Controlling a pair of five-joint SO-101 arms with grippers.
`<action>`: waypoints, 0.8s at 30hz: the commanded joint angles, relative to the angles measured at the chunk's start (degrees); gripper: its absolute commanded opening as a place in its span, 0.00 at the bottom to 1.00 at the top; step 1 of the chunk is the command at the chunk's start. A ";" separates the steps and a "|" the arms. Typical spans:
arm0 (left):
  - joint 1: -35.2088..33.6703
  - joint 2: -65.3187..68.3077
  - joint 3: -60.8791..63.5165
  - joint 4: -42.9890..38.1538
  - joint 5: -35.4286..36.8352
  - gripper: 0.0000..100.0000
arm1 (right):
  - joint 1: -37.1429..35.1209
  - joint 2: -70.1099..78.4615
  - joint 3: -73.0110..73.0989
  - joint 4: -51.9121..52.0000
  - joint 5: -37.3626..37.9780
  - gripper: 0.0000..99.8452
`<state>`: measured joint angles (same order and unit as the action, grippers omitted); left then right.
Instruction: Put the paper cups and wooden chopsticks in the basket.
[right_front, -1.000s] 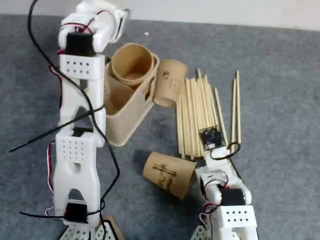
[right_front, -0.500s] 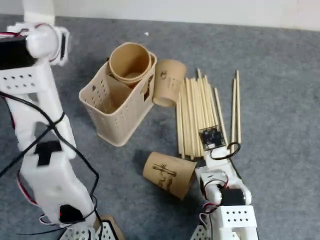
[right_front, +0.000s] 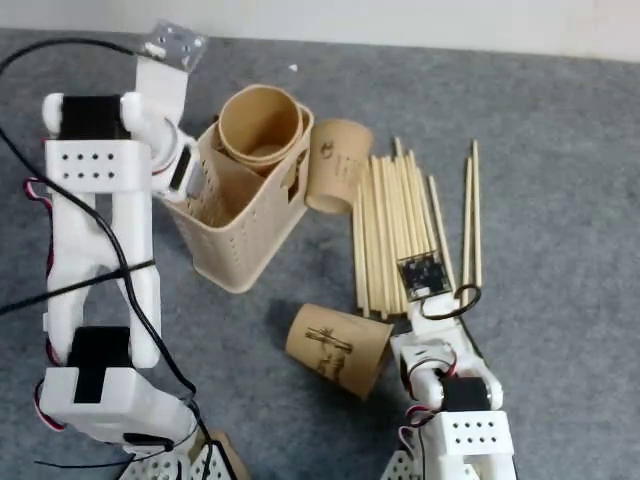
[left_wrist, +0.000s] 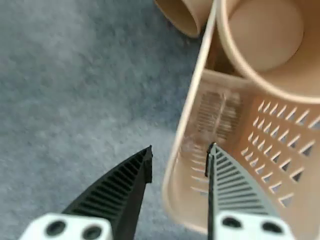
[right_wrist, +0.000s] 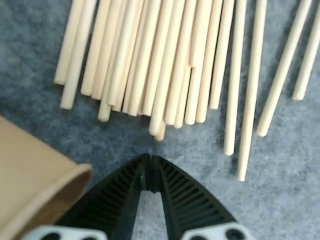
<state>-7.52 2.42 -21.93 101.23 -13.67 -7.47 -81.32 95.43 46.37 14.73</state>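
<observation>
Left jaws open over the basket (left_wrist: 220, 110) rim; right jaws closed near chopsticks (right_wrist: 165, 60).

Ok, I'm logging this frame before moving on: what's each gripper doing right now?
Left gripper: open, empty, at the basket rim.
Right gripper: closed, empty, just short of the chopsticks.

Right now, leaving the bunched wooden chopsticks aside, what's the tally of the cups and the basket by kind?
Beige perforated plastic basket: 1
Stack of brown paper cups standing in the basket: 1
Loose brown paper cups lying on their sides outside it: 2
Total: 4
</observation>
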 joint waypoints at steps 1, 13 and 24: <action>0.66 -2.33 6.29 -4.40 -0.53 0.20 | -0.48 0.13 -0.31 -1.10 -0.18 0.03; -3.91 -2.68 11.56 -7.03 6.15 0.02 | -0.48 0.13 -0.31 -1.10 -0.18 0.03; -12.79 -2.51 8.57 -6.86 13.89 0.02 | -0.48 0.13 -0.31 -1.10 -0.18 0.03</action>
<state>-18.68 0.92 -10.59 94.81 -0.66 -7.47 -81.32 95.43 46.37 14.73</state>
